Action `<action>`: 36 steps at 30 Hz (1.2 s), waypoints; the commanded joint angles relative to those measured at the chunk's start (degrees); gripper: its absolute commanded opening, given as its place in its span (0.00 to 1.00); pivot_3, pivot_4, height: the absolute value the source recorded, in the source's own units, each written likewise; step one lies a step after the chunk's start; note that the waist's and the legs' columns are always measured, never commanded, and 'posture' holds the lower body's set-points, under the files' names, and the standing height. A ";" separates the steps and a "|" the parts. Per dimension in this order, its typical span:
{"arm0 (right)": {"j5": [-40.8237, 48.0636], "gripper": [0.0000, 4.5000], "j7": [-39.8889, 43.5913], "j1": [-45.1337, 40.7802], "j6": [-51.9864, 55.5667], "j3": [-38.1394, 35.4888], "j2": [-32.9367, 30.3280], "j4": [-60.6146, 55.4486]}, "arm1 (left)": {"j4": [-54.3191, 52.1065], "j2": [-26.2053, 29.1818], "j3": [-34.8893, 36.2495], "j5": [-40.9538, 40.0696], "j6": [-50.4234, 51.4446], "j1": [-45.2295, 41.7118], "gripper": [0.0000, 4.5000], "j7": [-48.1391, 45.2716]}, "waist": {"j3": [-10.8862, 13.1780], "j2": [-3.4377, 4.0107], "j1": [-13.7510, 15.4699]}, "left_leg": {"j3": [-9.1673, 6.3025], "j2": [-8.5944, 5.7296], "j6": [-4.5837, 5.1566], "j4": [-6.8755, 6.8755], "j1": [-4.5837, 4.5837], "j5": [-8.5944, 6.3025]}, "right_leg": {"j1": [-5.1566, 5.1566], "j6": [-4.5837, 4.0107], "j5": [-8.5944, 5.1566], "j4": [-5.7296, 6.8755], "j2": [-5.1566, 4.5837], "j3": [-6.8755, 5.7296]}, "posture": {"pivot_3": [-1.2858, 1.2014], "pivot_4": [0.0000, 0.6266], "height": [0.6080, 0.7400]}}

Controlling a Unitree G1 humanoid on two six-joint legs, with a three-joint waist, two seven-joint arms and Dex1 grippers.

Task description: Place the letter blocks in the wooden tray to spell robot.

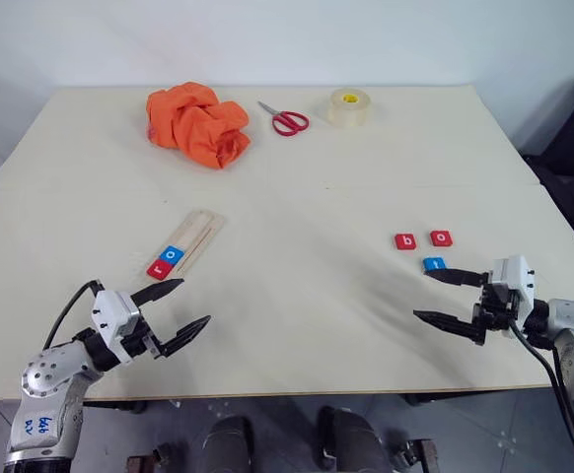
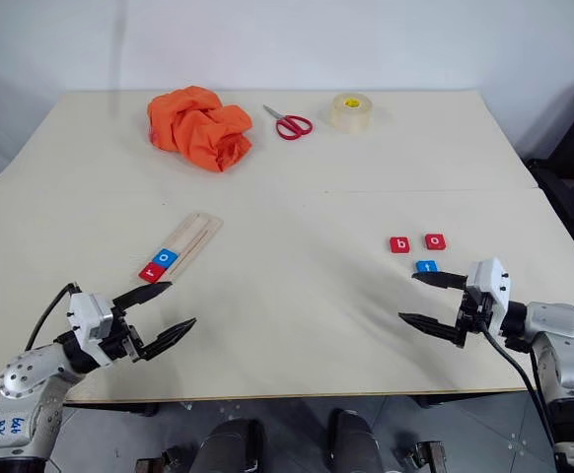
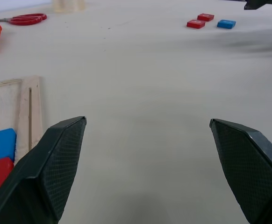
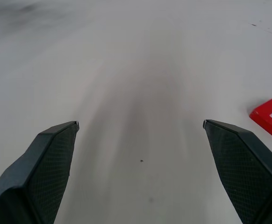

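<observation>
Tray [image 1: 186, 242] of pale wood lying slantwise, long axis running from the near left up toward the scissors; red r [image 1: 157, 268] and blue o [image 1: 173, 254] already seated at its near end, three places free beyond them. Well to the tray's right: red b [image 1: 405, 241], red o [image 1: 441, 237], blue t [image 1: 433, 264] — b needed next, by the spelling. Right gripper [image 1: 448, 298] just near of that cluster, jaws wide and empty, plainly the closer. Left gripper [image 1: 182, 306] just near of the tray's filled end, likewise wide, holding nothing. Bare table [image 1: 307, 296] between cluster and tray — ample room for carrying across.
</observation>
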 commanded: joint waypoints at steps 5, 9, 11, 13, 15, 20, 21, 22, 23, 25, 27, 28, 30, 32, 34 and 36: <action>0.35 0.99 0.60 -1.76 -3.02 -1.93 0.76 1.83 | -2.90 0.22 0.26 -1.45 1.95 -1.58 1.00 1.38 | 0.00 0.00 0.00 | 0.00 0.00 -0.01 0.03 0.01 0.01 | 0.00 0.00 0.00 0.05 0.00 0.00 | 0.52 0.24 1.00; 0.47 0.99 1.77 -3.59 -3.17 -0.91 0.98 2.24 | -6.02 1.03 2.78 -2.46 4.99 1.65 1.00 3.11 | 0.00 0.00 -0.22 | 0.00 0.01 -0.02 0.03 0.01 0.02 | 0.00 0.00 0.00 0.06 0.01 0.01 | 0.52 0.24 1.00; 0.40 0.99 2.24 -4.84 -2.62 -0.31 1.03 2.13 | -7.92 1.63 5.08 -2.95 6.59 4.45 1.00 4.38 | 0.00 0.00 -0.61 | 0.03 0.02 -0.03 0.03 0.03 0.02 | -0.01 0.00 0.00 0.07 0.02 0.05 | 0.52 0.24 1.00; 0.09 0.99 2.25 -6.17 -1.72 0.27 0.93 1.85 | -9.24 2.15 7.57 -1.26 8.26 7.42 1.00 7.56 | 0.00 0.00 -0.86 | 0.02 0.03 -0.03 0.01 0.04 0.02 | -0.02 0.00 0.00 0.09 0.02 0.04 | 0.52 0.24 1.00; -0.21 0.99 1.99 -7.11 -1.41 0.60 0.97 1.84 | -9.89 2.76 9.35 -0.39 9.78 9.64 1.00 9.30 | 0.00 0.00 -0.87 | 0.00 0.03 -0.03 0.01 0.05 0.02 | -0.01 0.00 0.00 0.09 0.02 0.04 | 0.52 0.24 1.00; -1.38 0.99 0.78 -11.64 0.36 2.23 2.22 1.74 | -11.74 3.62 15.27 -3.88 11.19 16.84 1.00 7.40 | 0.00 0.00 -1.41 | 0.00 0.03 -0.04 0.04 0.03 0.00 | -0.01 -0.02 -0.01 0.05 -0.02 0.04 | 0.52 0.24 1.00; -1.61 0.99 0.56 -12.13 0.78 2.50 2.49 1.50 | -11.81 3.66 15.33 -3.67 11.89 16.89 1.00 8.11 | 0.00 0.00 -1.32 | 0.00 0.03 -0.04 0.03 0.04 -0.01 | -0.01 -0.03 -0.02 0.06 -0.02 0.04 | 0.52 0.24 1.00; -1.76 0.99 0.32 -12.60 1.19 2.83 2.83 1.15 | -11.85 3.59 15.33 -3.50 12.49 16.66 1.00 8.80 | 0.00 0.00 -1.25 | -0.03 0.03 -0.04 0.03 0.04 -0.01 | -0.01 -0.04 -0.02 0.06 -0.02 0.02 | 0.52 0.24 1.00; -1.89 0.99 0.15 -12.96 1.51 3.03 3.07 0.98 | -11.91 3.52 15.33 -3.45 12.92 16.38 1.00 9.14 | 0.00 0.00 -1.22 | -0.05 0.03 -0.04 0.03 0.03 0.00 | -0.01 -0.05 -0.03 0.07 -0.01 0.00 | 0.52 0.24 1.00; -2.03 0.99 -0.32 -13.64 2.25 3.47 3.65 0.28 | -11.85 4.27 14.49 -3.24 15.89 15.22 1.00 10.20 | 0.00 0.00 -1.17 | -0.05 0.02 -0.04 0.03 0.03 0.00 | 0.00 -0.05 -0.03 0.09 -0.02 0.00 | 0.52 0.24 1.00; -2.15 0.99 -0.79 -14.23 3.03 3.90 4.07 -0.50 | -11.00 5.56 13.20 -3.28 19.82 12.84 1.00 11.01 | 0.00 0.00 -1.20 | -0.03 0.02 -0.04 0.03 0.03 0.00 | -0.01 -0.05 -0.03 0.09 -0.03 0.00 | 0.52 0.24 1.00; -2.21 0.99 -0.98 -14.52 3.46 4.13 4.29 -0.89 | -9.59 6.10 12.30 -2.34 21.04 10.44 1.00 12.21 | 0.00 0.00 -1.16 | -0.04 0.02 -0.04 0.03 0.03 0.00 | -0.01 -0.05 -0.03 0.09 -0.02 0.00 | 0.52 0.24 1.00; -2.26 0.99 -1.16 -14.80 3.90 4.37 4.62 -1.32 | -7.66 6.78 11.07 -1.31 22.84 7.06 1.00 13.53 | 0.00 0.01 -1.31 | -0.03 0.02 -0.05 0.03 0.03 0.02 | -0.01 -0.04 -0.02 0.14 -0.02 0.01 | 0.52 0.24 1.00; -2.39 0.99 -1.67 -14.81 4.21 4.86 5.20 -2.00 | -4.85 7.85 8.43 -0.14 26.53 1.17 1.00 15.30 | 0.00 0.00 -1.35 | -0.03 0.02 -0.05 0.03 0.04 0.03 | -0.01 -0.04 -0.02 0.16 -0.01 0.01 | 0.52 0.24 1.00; -2.35 0.99 -2.53 -14.65 4.65 5.14 5.87 -3.03 | -2.33 8.18 6.19 0.37 30.01 -4.52 1.00 17.16 | 0.00 -0.01 -1.25 | -0.03 0.02 -0.07 0.03 0.04 0.04 | -0.02 -0.04 -0.02 0.20 0.00 0.01 | 0.52 0.24 1.00; -2.19 0.99 -3.13 -14.29 5.26 5.14 6.29 -4.16 | -0.12 8.36 4.19 1.46 30.55 -8.11 1.00 16.91 | -0.01 -0.01 -1.29 | -0.03 0.01 -0.09 0.03 0.03 0.07 | -0.02 -0.03 -0.02 0.23 0.00 0.01 | 0.52 0.24 1.00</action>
